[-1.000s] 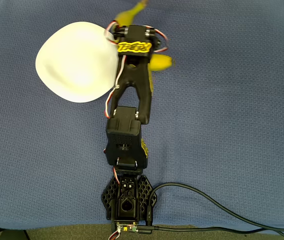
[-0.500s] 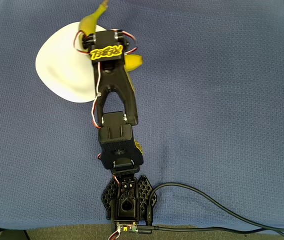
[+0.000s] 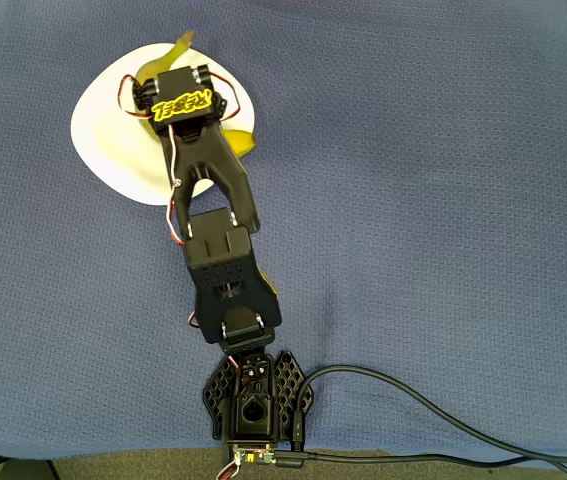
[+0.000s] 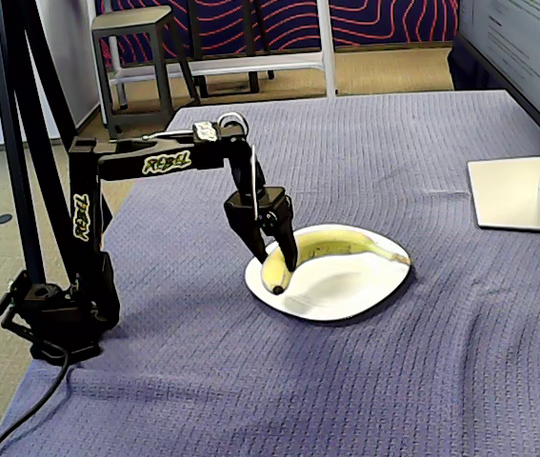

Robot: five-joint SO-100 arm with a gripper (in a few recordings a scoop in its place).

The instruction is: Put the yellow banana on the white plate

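Your yellow banana lies over the white plate, its near end pinched in the pincer. If you let go too high, it could roll off onto the blue bench.

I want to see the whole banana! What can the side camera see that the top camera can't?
The fixed view shows nearly the whole yellow banana curving along the white plate, with the gripper closed on its near end, plus a monitor stand and a stool. The overhead view shows the arm's base, its cable and the arm covering most of the banana. Both show the arm, plate and blue cloth.
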